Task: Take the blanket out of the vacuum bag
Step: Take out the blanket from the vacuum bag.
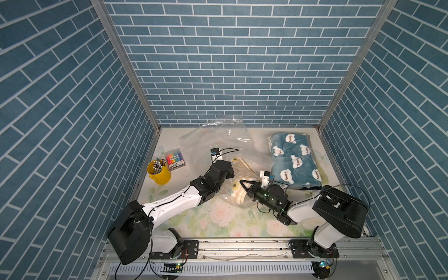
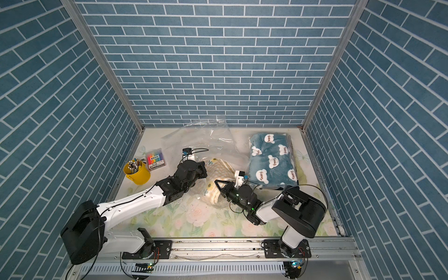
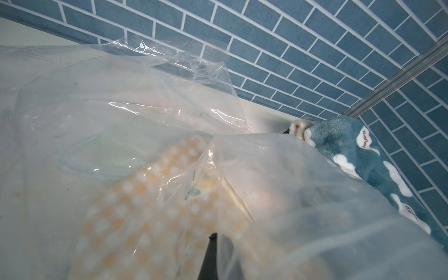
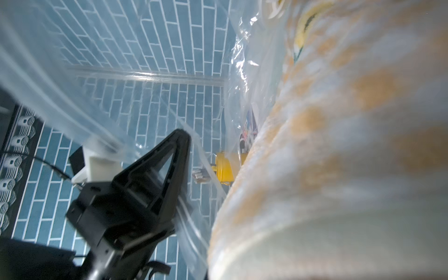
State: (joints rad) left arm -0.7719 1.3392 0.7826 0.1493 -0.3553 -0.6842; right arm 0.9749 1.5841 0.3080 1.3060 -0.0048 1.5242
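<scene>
Blanket [image 1: 242,167] is sitting mid-table inside the vacuum bag [image 1: 218,138], which is spreading toward 12 o'clock. Right gripper [image 1: 243,183] is pinching it from 4 o'clock and left gripper [image 4: 184,138] is clamping film at 9. Risk: the right may be catching film too, dragging the bag along.

Blanket [image 1: 243,167] inside vacuum bag [image 1: 218,138] at centre; second blanket [image 1: 293,160] to its right, pen cup [image 1: 160,173] left.

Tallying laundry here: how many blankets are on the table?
2. The yellow checked blanket lies mid-table in the vacuum bag; the blue blanket lies near the far right corner. More could be hidden under either.
</scene>
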